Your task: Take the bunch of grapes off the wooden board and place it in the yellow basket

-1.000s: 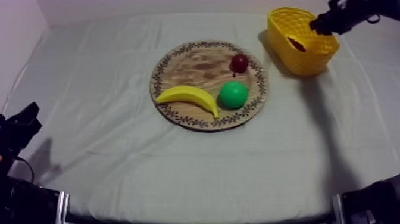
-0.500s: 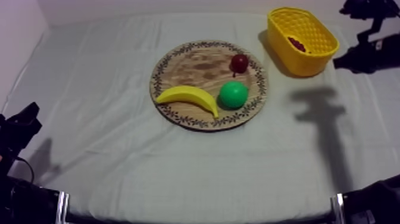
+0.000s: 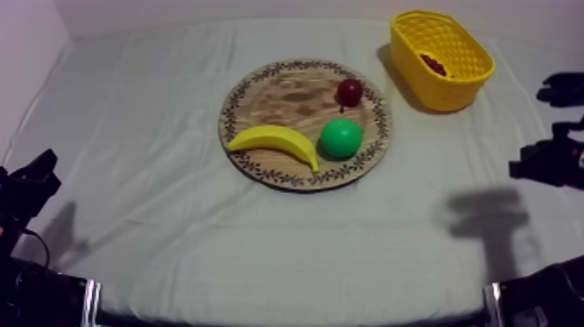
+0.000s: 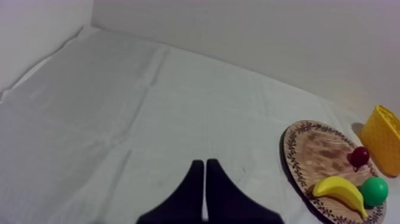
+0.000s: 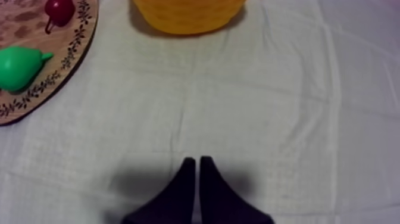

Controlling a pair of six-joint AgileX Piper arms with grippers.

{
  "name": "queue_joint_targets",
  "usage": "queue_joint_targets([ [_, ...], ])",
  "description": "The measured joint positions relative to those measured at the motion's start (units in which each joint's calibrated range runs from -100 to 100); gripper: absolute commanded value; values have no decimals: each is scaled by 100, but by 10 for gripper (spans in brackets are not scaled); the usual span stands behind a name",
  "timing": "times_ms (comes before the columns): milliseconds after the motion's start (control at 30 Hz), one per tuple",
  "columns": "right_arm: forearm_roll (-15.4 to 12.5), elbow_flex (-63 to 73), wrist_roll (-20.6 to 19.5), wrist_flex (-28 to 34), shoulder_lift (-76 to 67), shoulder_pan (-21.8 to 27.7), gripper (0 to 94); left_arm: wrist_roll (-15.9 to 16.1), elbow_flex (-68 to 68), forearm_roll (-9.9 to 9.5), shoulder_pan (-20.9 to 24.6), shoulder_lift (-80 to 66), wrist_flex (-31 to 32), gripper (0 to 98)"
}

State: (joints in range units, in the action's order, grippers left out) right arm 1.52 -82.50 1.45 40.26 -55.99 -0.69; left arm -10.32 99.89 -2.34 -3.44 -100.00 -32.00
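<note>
Lying in the yellow basket [image 3: 439, 92], the bunch of grapes [image 3: 433, 64] is seen well apart from the right claw [image 5: 197, 159], fingers pressed together.

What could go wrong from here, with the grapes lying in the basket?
Little of the bunch of grapes shows inside the yellow basket, so it may sit unevenly; check before calling it done. The right gripper, shut, hangs over the cloth near the basket and the wooden board; a sideways swing could nudge either.
</note>
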Motion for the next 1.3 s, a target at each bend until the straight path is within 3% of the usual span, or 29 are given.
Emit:
queue_joint_targets([
  [633, -152, -1499, 204, 470, -3752, 211, 2, 0, 0, 0, 0, 0, 0, 1],
  [1300, -241, -1556, -145, 420, -3964, 180, 5, 0, 0, 0, 0, 0, 0, 1],
])
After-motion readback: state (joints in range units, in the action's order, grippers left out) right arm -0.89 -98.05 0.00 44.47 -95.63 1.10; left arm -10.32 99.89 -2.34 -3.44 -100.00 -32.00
